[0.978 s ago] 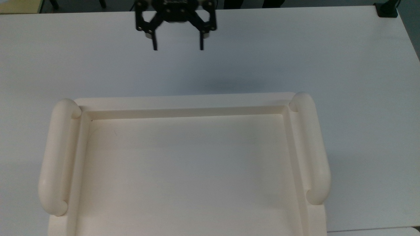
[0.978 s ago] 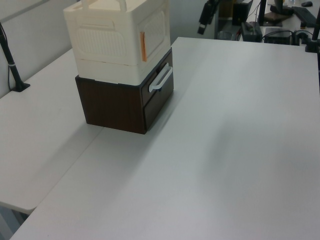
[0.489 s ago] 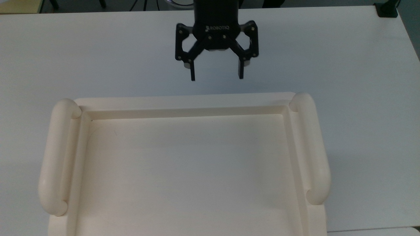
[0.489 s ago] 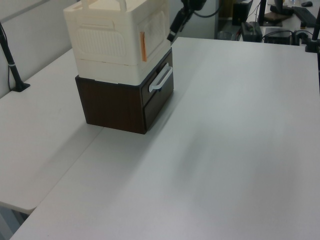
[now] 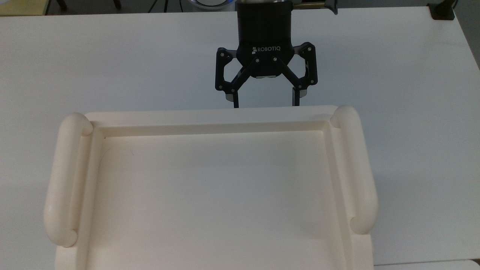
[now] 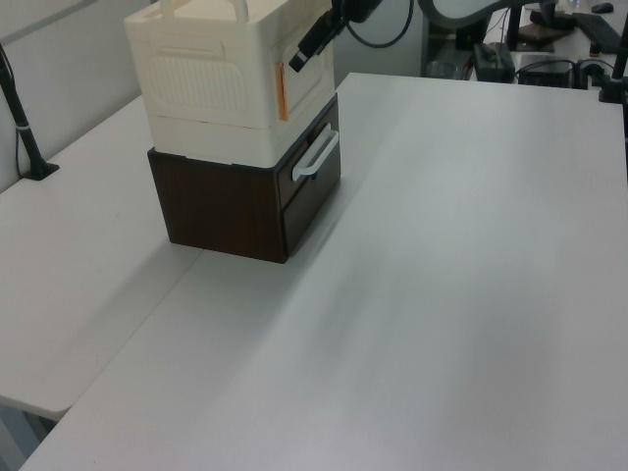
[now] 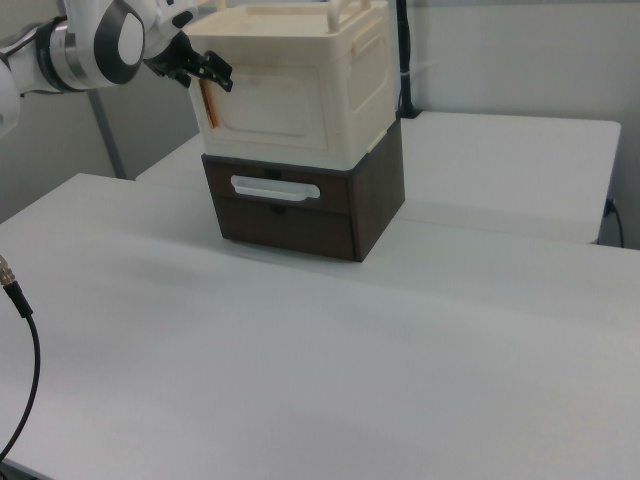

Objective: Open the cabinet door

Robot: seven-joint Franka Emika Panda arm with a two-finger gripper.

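Observation:
The cream cabinet shows its recessed top and two tubular rails in the top view. It stands on a dark brown drawer unit. The cabinet door is the framed front panel and lies flush, with an orange strip along one edge. The same door faces right in the left view. My gripper is open, its black fingertips reaching the cabinet's front top edge. It hovers by the door's upper corner near the orange strip, seen as gripper and gripper.
The drawer unit has a white bar handle below the door. The white table spreads wide in front of the stack. A black cable hangs at the right view's left edge, and a clamp post stands at the left view's left.
My gripper has come from the far table edge toward the cabinet, shifting to the top view's right and staying open. Its fingertips now meet the cabinet's front edge.

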